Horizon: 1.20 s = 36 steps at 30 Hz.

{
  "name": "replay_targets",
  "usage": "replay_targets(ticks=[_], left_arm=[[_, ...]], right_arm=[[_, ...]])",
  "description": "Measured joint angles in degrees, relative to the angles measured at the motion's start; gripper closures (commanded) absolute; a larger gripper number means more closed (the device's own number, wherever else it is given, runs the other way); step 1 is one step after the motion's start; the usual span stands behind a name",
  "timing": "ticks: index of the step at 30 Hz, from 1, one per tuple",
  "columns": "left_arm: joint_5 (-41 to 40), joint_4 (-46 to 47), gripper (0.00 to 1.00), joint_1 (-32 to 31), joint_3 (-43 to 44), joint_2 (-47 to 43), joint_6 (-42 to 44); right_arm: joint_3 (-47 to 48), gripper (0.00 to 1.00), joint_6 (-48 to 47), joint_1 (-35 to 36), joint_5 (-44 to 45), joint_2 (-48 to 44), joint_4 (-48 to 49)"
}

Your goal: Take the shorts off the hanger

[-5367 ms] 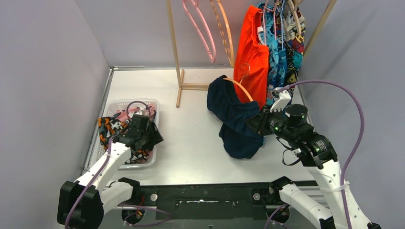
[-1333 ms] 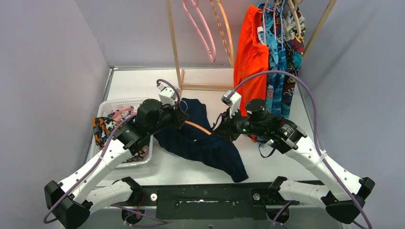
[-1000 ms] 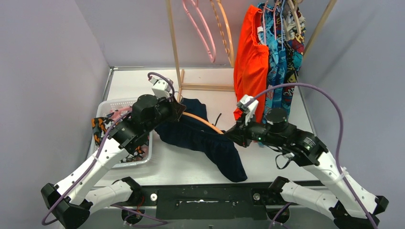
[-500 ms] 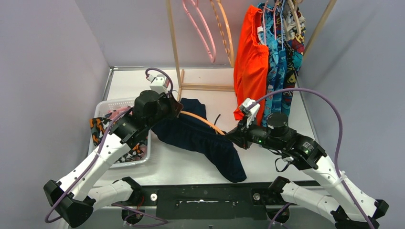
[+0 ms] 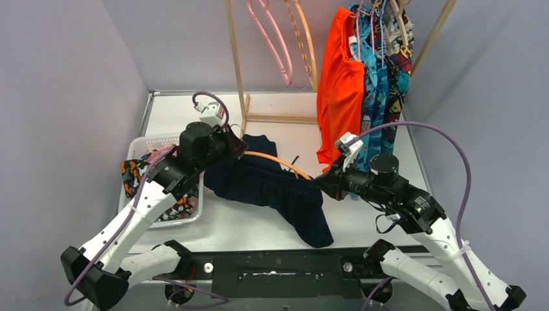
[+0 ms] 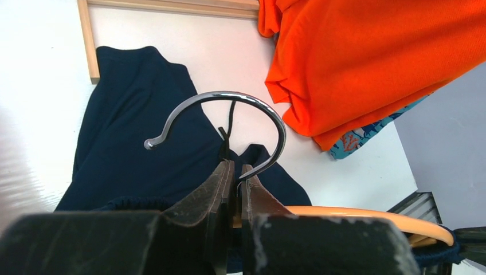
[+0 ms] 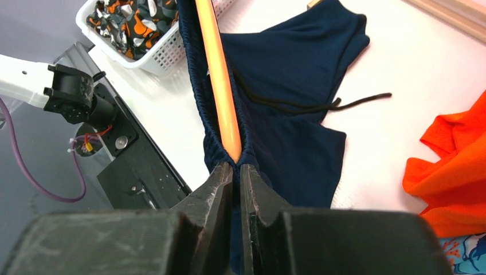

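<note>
tabletop (image 5: 249, 223): navy shorts (image 5: 272, 189) btwn l gripper (image 5: 237, 147), r gripper (image 5: 318, 183).

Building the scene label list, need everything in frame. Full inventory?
navy fabric shorts: 1, dark navy, table centre, waistband around the hanger.
orange plastic hanger with chrome hook: 1, orange, inside the navy waistband.
white plastic mesh basket: 1, white, table left.
black shorts with orange-white print: 1, in the basket.
orange-red shorts: 1, hanging on the rack.
teal-blue patterned shorts: count unclear, hanging right of the orange-red pair.
light wooden rack: 1, table rear.
empty thin hangers: 2, pink and tan, on the rack.
white table: 1.
left gripper: shut on the hanger's neck below the hook.
right gripper: shut on the navy waistband at the hanger's tip.
</note>
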Motion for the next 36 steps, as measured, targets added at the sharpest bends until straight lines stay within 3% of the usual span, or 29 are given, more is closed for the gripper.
replay_targets(ticks=[12, 36], left_arm=[[2.54, 0.87, 1.0, 1.77, -2.75, 0.0, -2.97], [7.5, 3.91, 1.0, 3.06, -3.72, 0.5, -6.23]], right_arm=[[-3.1, 1.0, -0.87, -1.84, -7.08, -0.74, 0.79], [-3.04, 1.0, -0.31, -2.21, -8.87, -7.28, -2.34]])
